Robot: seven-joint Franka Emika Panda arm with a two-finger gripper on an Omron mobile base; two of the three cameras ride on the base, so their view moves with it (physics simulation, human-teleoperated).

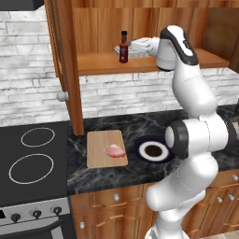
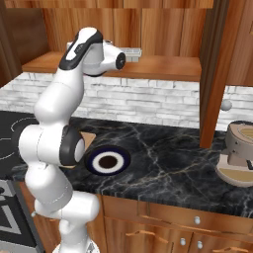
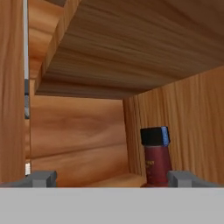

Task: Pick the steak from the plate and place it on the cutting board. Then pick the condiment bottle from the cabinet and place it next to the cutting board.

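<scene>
The steak (image 1: 115,151) lies on the light-wood cutting board (image 1: 106,148) on the dark counter. To the board's right sits the plate (image 1: 153,150), navy-rimmed, with nothing on it; it appears again as the plate (image 2: 106,161) beside the arm. The condiment bottle (image 1: 123,47) stands upright on the shelf of the cabinet (image 1: 102,63). My gripper (image 1: 135,46) is level with it, just to its right, inside the cabinet. In the hand view the condiment bottle (image 3: 155,158) stands between my open fingertips (image 3: 186,178), closer to the right one, untouched by either.
A black stove (image 1: 32,158) adjoins the counter on the left. The cabinet's open door (image 1: 70,70) with its round knob hangs left of the shelf. A round tan appliance (image 2: 239,153) stands at the counter's right end. Drawer fronts run below the counter.
</scene>
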